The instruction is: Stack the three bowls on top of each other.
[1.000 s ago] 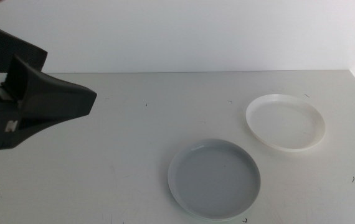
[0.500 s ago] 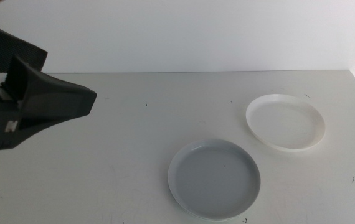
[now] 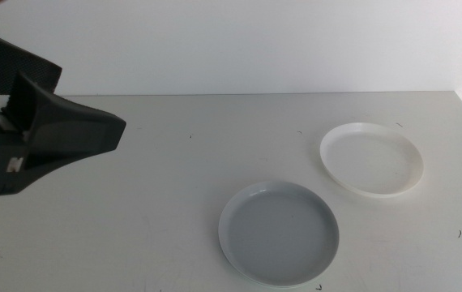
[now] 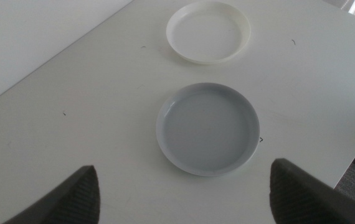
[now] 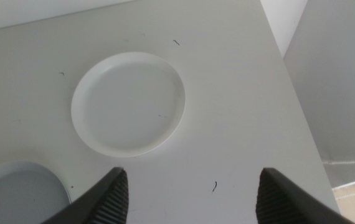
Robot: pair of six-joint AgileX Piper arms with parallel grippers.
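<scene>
Grey bowl (image 3: 279, 234) sits near the table's (image 3: 174, 178) front edge, right of centre. White bowl (image 3: 371, 158) lies farther right, apart from it, close to the right table edge. Left gripper (image 4: 184, 190) hovers high at left, jaws spread, empty. Right gripper (image 5: 187, 193) hangs off to the right, jaws spread, empty. Open tabletop lies between the left arm and the bowls.

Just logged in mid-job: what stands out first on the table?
Two dishes lie apart on the white table: the grey bowl near the front, the white bowl farther back and right. The left gripper hangs open well left of the grey one; no green bowl shows.
</scene>
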